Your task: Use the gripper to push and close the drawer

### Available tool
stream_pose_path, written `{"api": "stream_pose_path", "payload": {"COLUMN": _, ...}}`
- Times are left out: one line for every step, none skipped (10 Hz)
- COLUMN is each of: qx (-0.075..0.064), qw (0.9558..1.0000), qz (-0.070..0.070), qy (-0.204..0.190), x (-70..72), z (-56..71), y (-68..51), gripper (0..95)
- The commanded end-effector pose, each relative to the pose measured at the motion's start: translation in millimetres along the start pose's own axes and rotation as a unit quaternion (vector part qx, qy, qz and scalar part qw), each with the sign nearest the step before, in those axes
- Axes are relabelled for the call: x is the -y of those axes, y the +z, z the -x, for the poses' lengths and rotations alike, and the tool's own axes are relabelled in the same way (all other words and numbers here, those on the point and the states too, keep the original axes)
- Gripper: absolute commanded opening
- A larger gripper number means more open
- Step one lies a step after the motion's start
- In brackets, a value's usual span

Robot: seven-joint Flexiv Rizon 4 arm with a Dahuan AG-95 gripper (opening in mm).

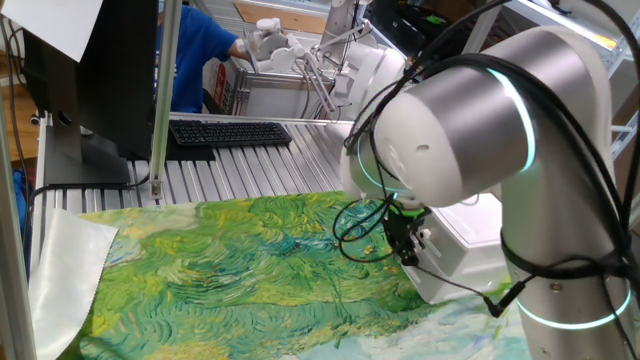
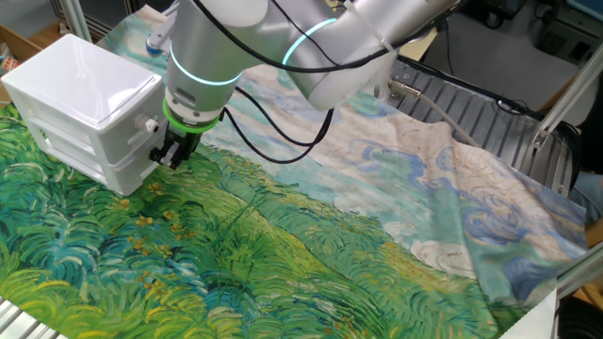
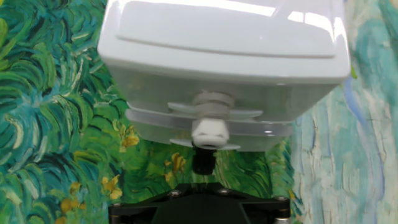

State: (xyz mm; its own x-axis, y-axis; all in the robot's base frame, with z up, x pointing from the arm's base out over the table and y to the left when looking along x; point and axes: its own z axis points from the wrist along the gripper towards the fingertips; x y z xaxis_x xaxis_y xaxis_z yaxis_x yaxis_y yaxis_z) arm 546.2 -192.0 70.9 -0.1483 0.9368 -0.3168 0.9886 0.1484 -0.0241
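Two drawers sat in the white box (image 2: 85, 89) near a bench corner. Gripper (image 2: 171, 153), fingers together and empty, met the drawer (image 2: 111, 169). Risk: an off-centre push could skid the light box across the cloth (image 2: 283, 254).

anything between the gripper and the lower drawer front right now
No object. In the hand view only a short strip of the painted cloth shows between the gripper and the lower drawer.
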Motion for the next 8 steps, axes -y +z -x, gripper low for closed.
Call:
{"api": "stream_pose_path", "payload": {"qx": -0.001, "qw": 1.0000, "qz": 0.000, "qy": -0.002, "x": -2.7, "z": 1.0, "y": 2.8, "gripper": 0.0}}
{"api": "stream_pose_path", "payload": {"qx": -0.001, "qw": 1.0000, "qz": 0.002, "qy": -0.001, "x": -3.8, "z": 2.2, "y": 4.5, "gripper": 0.0}}
{"api": "stream_pose_path", "payload": {"qx": 0.001, "qw": 1.0000, "qz": 0.003, "qy": -0.003, "x": -4.5, "z": 2.9, "y": 5.6, "gripper": 0.0}}
{"api": "stream_pose_path", "payload": {"qx": 0.002, "qw": 1.0000, "qz": 0.004, "qy": -0.002, "x": -4.9, "z": 3.3, "y": 6.2, "gripper": 0.0}}
{"api": "stream_pose_path", "payload": {"qx": 0.002, "qw": 1.0000, "qz": 0.005, "qy": -0.003, "x": -5.1, "z": 4.3, "y": 8.1, "gripper": 0.0}}
{"api": "stream_pose_path", "payload": {"qx": 0.005, "qw": 1.0000, "qz": 0.006, "qy": -0.005, "x": -5.2, "z": 5.0, "y": 9.5, "gripper": 0.0}}
{"api": "stream_pose_path", "payload": {"qx": 0.007, "qw": 0.9999, "qz": 0.008, "qy": -0.008, "x": -5.4, "z": 6.6, "y": 12.2, "gripper": 0.0}}
{"api": "stream_pose_path", "payload": {"qx": 0.010, "qw": 0.9998, "qz": 0.009, "qy": -0.012, "x": -5.1, "z": 7.7, "y": 14.4, "gripper": 0.0}}
